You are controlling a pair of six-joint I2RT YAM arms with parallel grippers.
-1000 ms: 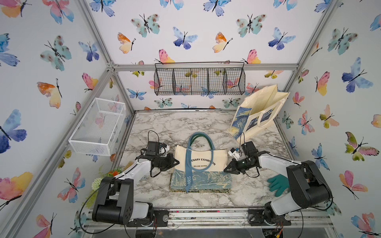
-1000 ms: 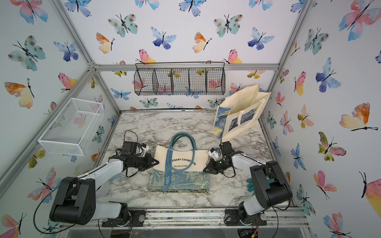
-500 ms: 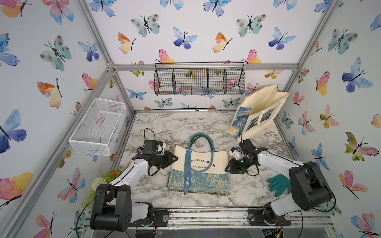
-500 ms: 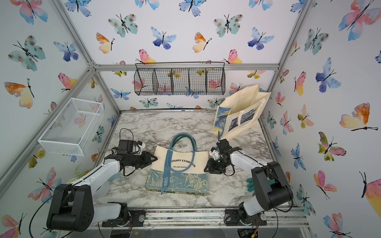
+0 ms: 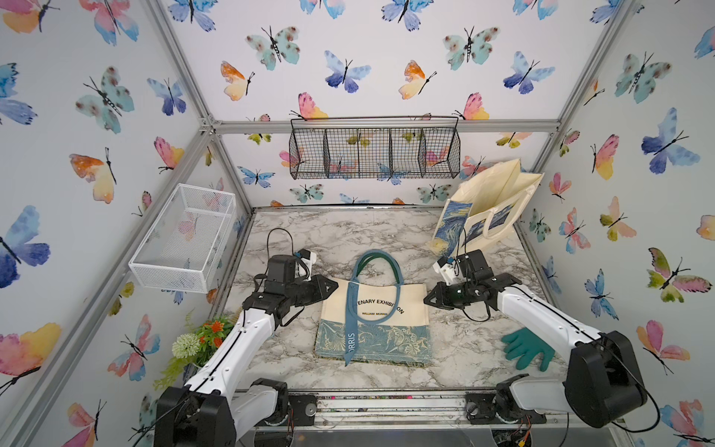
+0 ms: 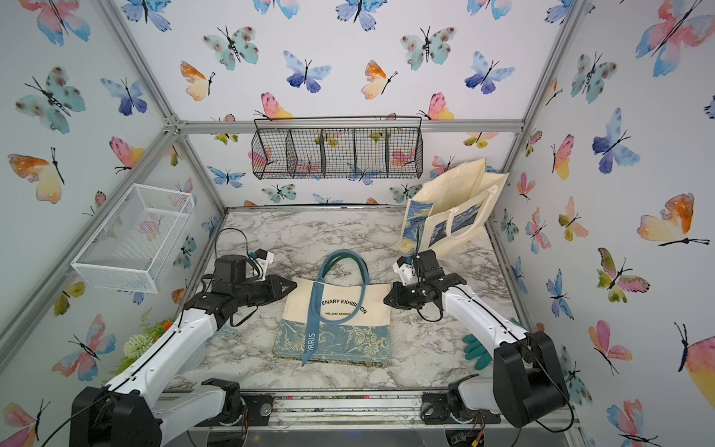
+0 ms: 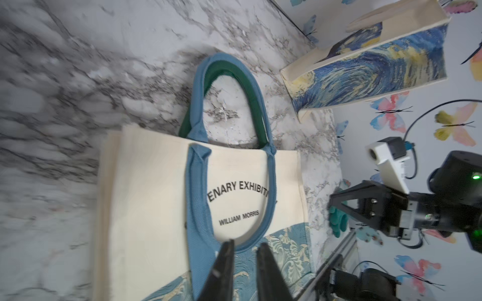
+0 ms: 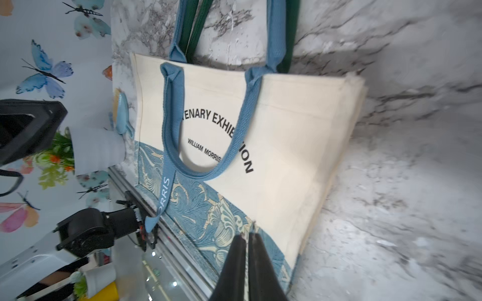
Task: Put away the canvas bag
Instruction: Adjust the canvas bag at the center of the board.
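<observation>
While the canvas bag (image 5: 410, 309) lies flat at frame centre, the left gripper (image 5: 332, 286) and right gripper (image 5: 427, 300) flank its upper corners, the left slightly open, the right nearly shut, both empty. I'd open them, then pinch both corners evenly.

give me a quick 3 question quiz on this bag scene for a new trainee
1. True or false: the canvas bag stands upright on the table.
2. What colour is the glove lying by the right arm? A red, B green, C yellow.
3. Fill in: by the robot's own sides, the starry-print bag stands at the table's back ____ corner.

Key: 1 false, it lies flat; 2 B; 3 right.
</observation>
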